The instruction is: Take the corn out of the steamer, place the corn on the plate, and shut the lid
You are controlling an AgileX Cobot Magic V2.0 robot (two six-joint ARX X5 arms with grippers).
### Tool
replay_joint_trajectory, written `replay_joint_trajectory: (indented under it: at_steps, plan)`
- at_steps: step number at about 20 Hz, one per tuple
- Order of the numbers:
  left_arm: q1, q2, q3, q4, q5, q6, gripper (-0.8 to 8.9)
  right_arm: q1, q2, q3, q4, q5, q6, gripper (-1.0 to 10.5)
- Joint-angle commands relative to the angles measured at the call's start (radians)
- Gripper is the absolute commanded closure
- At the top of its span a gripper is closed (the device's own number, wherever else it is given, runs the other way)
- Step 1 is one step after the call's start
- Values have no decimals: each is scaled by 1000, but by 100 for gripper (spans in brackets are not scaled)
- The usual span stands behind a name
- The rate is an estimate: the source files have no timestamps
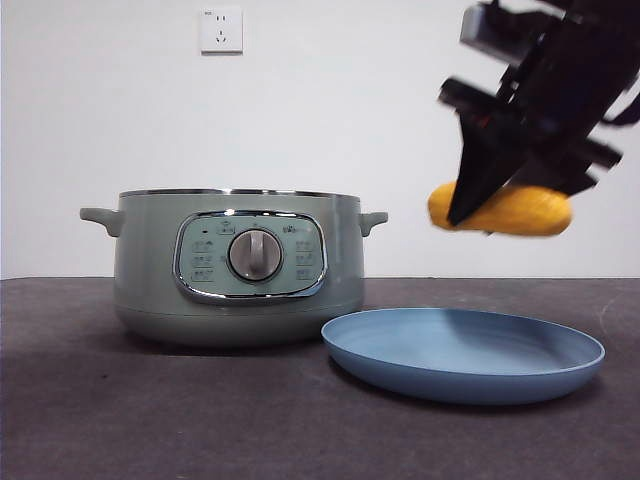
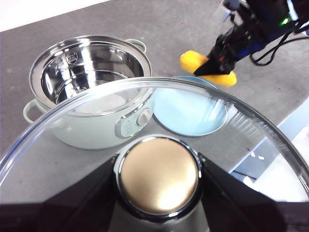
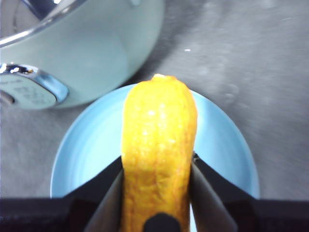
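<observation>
Risking a roll off the plate (image 1: pixel 463 355) rim if released this high: corn (image 1: pixel 520 211) hanging well above the plate, clear of it, pinched mid-length by the right gripper (image 1: pixel 478 205), jaws pressed onto its sides. Lying roughly level in the front view, long axis running side to side along the plate there, free end in the right wrist view pointing toward the steamer (image 1: pixel 236 268). Out of the front view, holding the lid (image 2: pixel 159 121) aloft by its knob (image 2: pixel 159 176) in the left gripper (image 2: pixel 159 183), jaws squeezing both sides; steamer sitting open beside the plate, so swinging the lid across too early risking a clash with the right arm.
</observation>
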Motion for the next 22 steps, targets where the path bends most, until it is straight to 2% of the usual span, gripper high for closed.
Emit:
replay_joint_trajectory:
  at_steps: [1, 8, 16, 17, 22]
  plan:
    - [-3, -10, 9, 51, 9, 10, 822, 2, 70, -21, 55, -3, 38, 963]
    - [-3, -10, 9, 51, 8, 10, 822, 33, 276, -21, 160, -3, 56, 963]
    - [-2, -10, 9, 76, 8, 8, 822, 43, 338, -22, 168, -3, 60, 956]
    - [-2, -10, 9, 84, 8, 8, 822, 43, 338, -22, 164, -3, 63, 913]
    - [-2, 22, 9, 172, 8, 1, 822, 43, 335, -21, 131, -3, 68, 385]
